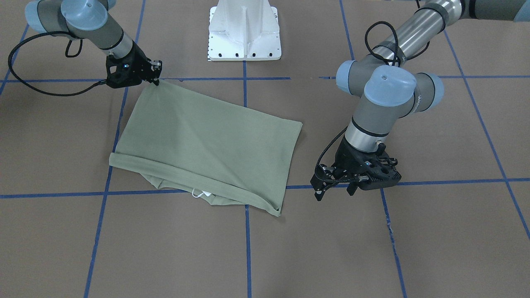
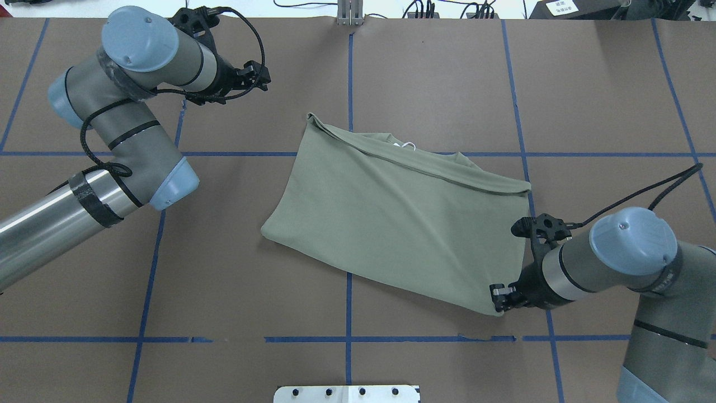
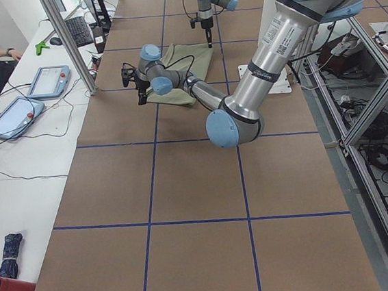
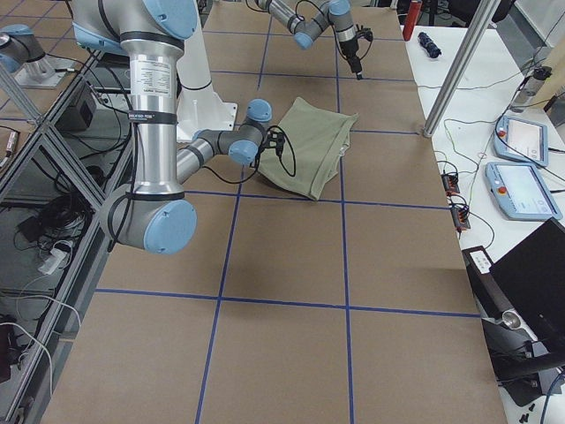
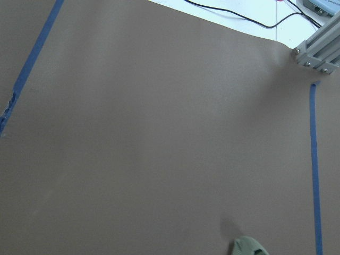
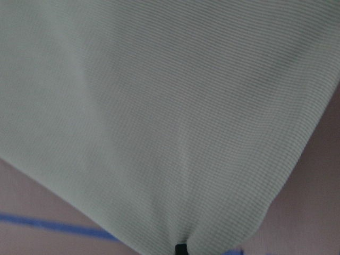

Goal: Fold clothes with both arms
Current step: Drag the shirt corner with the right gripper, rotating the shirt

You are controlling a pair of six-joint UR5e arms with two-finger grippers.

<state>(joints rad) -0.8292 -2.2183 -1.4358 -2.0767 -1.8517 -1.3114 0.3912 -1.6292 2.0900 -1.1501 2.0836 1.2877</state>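
Two black two-finger grippers we see, right gripper (image 1: pixel 156 81) clamped on a corner of the folded sage-green knit shirt (image 1: pixel 207 145), left gripper (image 1: pixel 334 195) spread wide, holding nothing, near it.

One shirt (image 2: pixel 391 224) lies on one counter (image 1: pixel 414 248), with one white tag (image 1: pixel 201 193) at the shirt's edge. There are two arms, a left arm (image 2: pixel 112 168) and a right arm (image 2: pixel 632 246). There are two end effectors, a left end effector (image 1: pixel 334 194) and a right end effector (image 1: pixel 156 80). One white pedestal (image 1: pixel 244 33) stands near the shirt. Two tablets (image 3: pixel 48 81) (image 3: pixel 9 116) lie well apart from the shirt.

Folded green shirt (image 4: pixel 312 147) on brown table (image 4: pixel 282 362)
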